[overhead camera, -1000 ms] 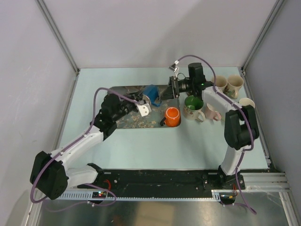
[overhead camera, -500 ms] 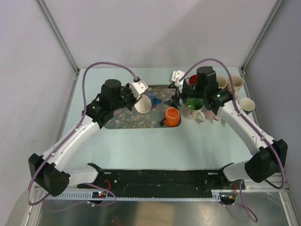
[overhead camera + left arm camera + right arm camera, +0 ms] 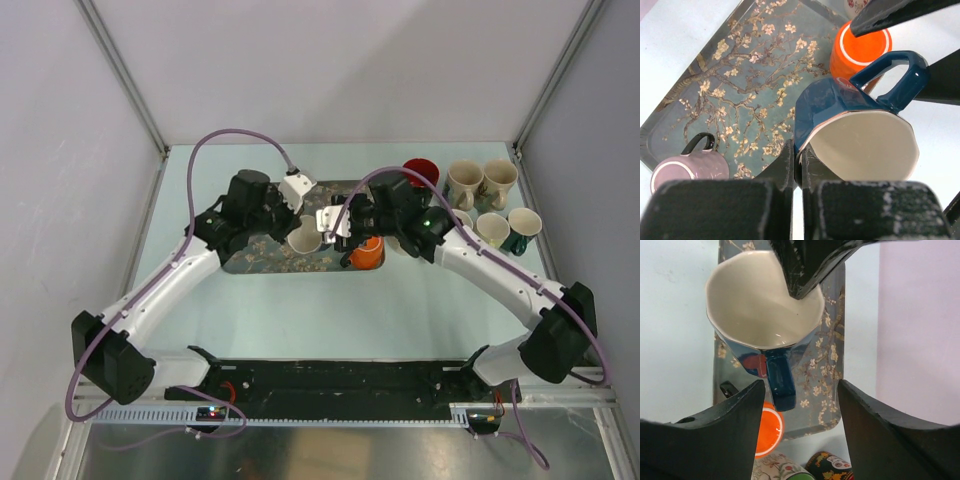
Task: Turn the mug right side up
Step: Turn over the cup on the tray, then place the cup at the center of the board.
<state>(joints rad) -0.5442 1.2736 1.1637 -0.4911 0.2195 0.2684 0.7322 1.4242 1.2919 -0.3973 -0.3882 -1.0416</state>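
While the mug [image 3: 835,100], mid-frame, is pinched at its rim by the left gripper [image 3: 797,162], it could be knocked loose if struck by the open right gripper [image 3: 801,392].

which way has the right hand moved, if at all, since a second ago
Yes. In the top view the right hand has swung leftward and nearer, while its fingertips have barely moved, still over the tray's right part.

arm links [image 3: 165,290]: white | joints [image 3: 108,362]: black | cables [image 3: 235,133]: purple, looping | claw fingers [image 3: 732,437]: matte black
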